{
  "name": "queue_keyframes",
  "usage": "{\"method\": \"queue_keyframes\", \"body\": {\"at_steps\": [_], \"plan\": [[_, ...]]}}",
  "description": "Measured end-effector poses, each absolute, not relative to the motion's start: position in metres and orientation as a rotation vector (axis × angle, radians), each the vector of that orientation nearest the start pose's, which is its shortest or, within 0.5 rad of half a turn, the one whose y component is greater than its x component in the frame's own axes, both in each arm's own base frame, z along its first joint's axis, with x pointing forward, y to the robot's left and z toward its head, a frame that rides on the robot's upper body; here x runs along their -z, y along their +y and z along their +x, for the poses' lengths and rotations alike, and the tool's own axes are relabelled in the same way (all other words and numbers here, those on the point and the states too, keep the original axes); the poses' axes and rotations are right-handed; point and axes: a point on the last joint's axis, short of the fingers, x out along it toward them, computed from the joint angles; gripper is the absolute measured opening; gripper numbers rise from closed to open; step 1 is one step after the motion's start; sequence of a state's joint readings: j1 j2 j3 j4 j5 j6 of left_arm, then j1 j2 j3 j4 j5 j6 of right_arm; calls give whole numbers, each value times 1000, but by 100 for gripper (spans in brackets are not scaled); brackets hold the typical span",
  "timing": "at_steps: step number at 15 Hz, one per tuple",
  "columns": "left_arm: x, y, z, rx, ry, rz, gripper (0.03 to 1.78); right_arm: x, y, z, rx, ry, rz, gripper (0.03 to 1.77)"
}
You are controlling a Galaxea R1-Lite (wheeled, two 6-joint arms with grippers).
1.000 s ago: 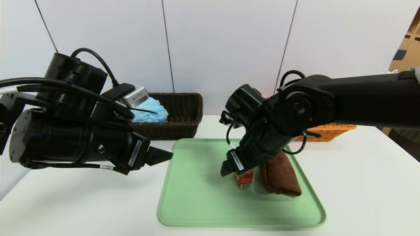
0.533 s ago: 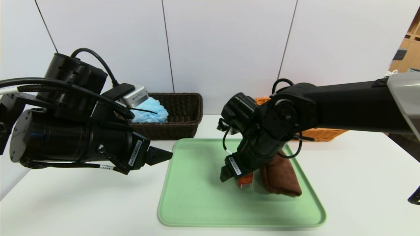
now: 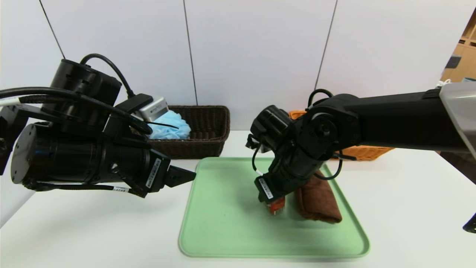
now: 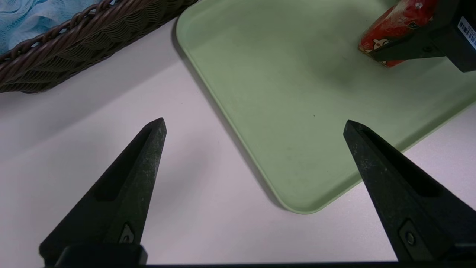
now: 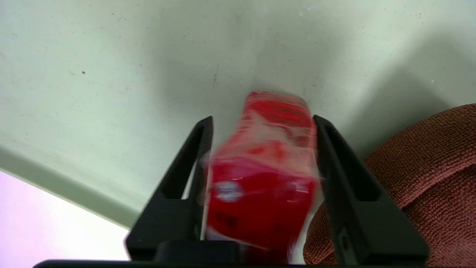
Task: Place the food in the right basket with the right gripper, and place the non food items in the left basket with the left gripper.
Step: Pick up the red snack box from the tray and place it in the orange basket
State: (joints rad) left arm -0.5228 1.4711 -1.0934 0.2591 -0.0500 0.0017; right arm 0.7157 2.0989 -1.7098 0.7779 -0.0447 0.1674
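I see the red carton [image 5: 266, 167] right between the two fingers [image 5: 186, 163] of my right pincer [image 3: 270, 203]. The carton stands on the green tray [image 3: 230, 230], a bit tilted, and the right pincer comes down on it from above. One finger is on each side of the carton. In the right wrist view the fingers sit close against its sides, so the pincer looks clamped on the carton, about half closed. The carton looks blurry there. From the left wrist view I see a black finger pressed along the carton's side [image 4: 399, 31].

Just beside the carton, on its right, lies the brown rolled towel [image 3: 318, 201]. It rests on the tray too, very near the right pincer.

My left pincer [image 4: 254, 124] hangs in the air over the white desk [image 3: 93, 230], near the left edge of the tray. Its two pointed fingers [image 4: 139, 163] are spread wide apart and there is nothing between them. It touches nothing.

The dark brown basket [image 3: 208, 134] sits at the back of the desk, behind my left arm. The fluffy blue bath puff [image 3: 169, 126] lies inside it. The orange basket [image 3: 366, 152] sits at the back on the right side, mostly hidden behind my right arm. I cannot see what is in it.

The tray lies in the middle of the desk, between the two arms.
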Motion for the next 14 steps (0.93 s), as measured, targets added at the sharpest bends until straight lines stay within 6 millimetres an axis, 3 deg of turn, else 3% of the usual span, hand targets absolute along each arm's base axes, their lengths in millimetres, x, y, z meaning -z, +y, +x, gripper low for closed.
{"method": "queue_keyframes", "body": {"at_steps": [1, 2, 8, 11, 14], "plan": [[-243, -122, 210, 554, 626, 153, 169, -169, 249, 288, -496, 1140, -295, 73], [-244, -122, 210, 553, 626, 152, 169, -170, 249, 288, -496, 1140, -294, 44], [-243, -122, 209, 553, 627, 152, 169, -181, 245, 284, -501, 1116, -286, 45], [-243, -121, 209, 552, 628, 151, 169, -211, 233, 283, -499, 1030, -246, 45], [-243, -121, 209, 552, 630, 151, 169, -259, 209, 283, -487, 876, -178, 45]]}}
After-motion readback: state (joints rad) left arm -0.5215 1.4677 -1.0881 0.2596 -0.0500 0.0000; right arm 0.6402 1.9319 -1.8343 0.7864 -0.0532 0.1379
